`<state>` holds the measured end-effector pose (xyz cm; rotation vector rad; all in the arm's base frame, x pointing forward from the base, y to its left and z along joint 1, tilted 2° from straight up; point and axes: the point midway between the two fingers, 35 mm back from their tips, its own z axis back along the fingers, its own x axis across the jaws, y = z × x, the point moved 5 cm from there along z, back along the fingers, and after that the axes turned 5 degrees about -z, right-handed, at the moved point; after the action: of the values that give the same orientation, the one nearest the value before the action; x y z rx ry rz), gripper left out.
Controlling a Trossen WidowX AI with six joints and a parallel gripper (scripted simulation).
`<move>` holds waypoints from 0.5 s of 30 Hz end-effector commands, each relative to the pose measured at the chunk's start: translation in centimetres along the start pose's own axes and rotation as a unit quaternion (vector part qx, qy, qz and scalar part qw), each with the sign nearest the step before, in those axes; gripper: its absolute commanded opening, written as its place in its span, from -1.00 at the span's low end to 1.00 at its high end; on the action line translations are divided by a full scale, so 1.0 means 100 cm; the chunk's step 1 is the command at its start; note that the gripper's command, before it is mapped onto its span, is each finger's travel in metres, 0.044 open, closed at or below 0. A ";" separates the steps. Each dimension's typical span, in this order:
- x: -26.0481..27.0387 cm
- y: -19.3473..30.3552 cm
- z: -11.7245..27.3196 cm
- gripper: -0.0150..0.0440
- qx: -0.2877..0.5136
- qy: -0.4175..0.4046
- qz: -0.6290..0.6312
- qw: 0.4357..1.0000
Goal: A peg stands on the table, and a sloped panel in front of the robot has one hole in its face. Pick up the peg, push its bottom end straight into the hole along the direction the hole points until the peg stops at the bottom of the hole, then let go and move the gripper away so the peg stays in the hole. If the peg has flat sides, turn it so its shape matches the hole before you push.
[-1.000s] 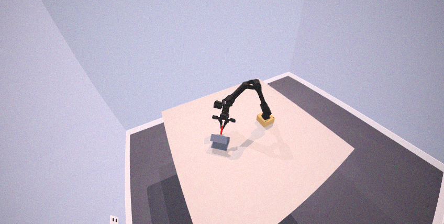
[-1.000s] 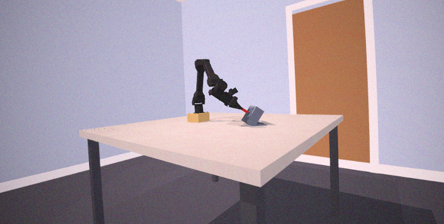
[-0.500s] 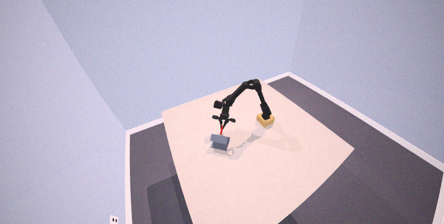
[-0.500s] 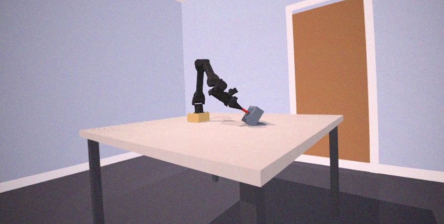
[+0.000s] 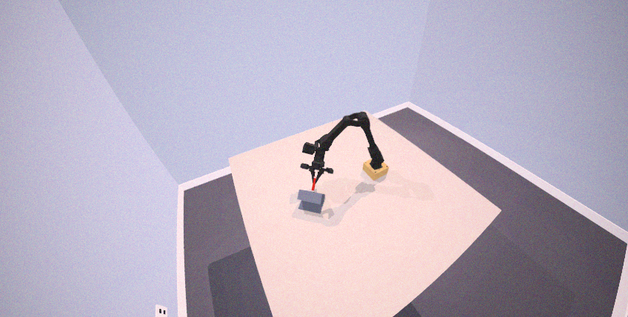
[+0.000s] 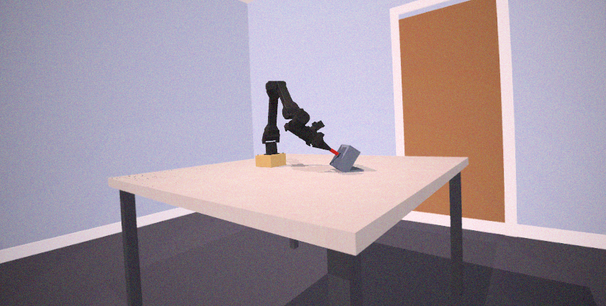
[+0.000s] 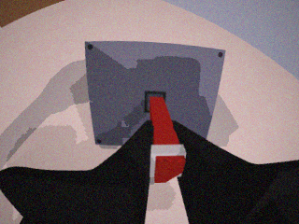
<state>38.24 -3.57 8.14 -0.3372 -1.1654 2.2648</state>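
My gripper [image 5: 314, 180] [image 6: 329, 149] [image 7: 160, 126] is shut on the red, flat-sided peg [image 5: 313, 185] [image 6: 334, 151] [image 7: 164, 131], which has a pale band near its top end. The peg slants down toward the blue-grey sloped panel [image 5: 311, 196] [image 6: 349, 159] [image 7: 179, 77]. In the wrist view its bottom end overlaps the square hole [image 7: 148, 93], with the hole's left and upper parts still showing. The peg's sides look roughly in line with the hole's edges. Whether the tip is inside or just at the opening, I cannot tell. A long part of the peg shows outside the panel.
The panel block stands on the pale table [image 5: 374, 243] [image 6: 255, 192]. The arm's yellow base [image 5: 375, 169] [image 6: 270, 160] stands on the table behind the gripper. The arm's shadow falls across the panel face. Small dark dots mark the panel's corners.
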 end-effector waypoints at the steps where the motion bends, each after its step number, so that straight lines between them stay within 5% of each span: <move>1: 0.002 0.002 -0.003 -0.49 0.001 -0.002 -0.003 1.000; 15: 0.002 0.002 -0.006 -0.49 0.001 -0.002 -0.003 1.000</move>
<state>38.37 -3.19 7.90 -0.3353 -1.1705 2.2648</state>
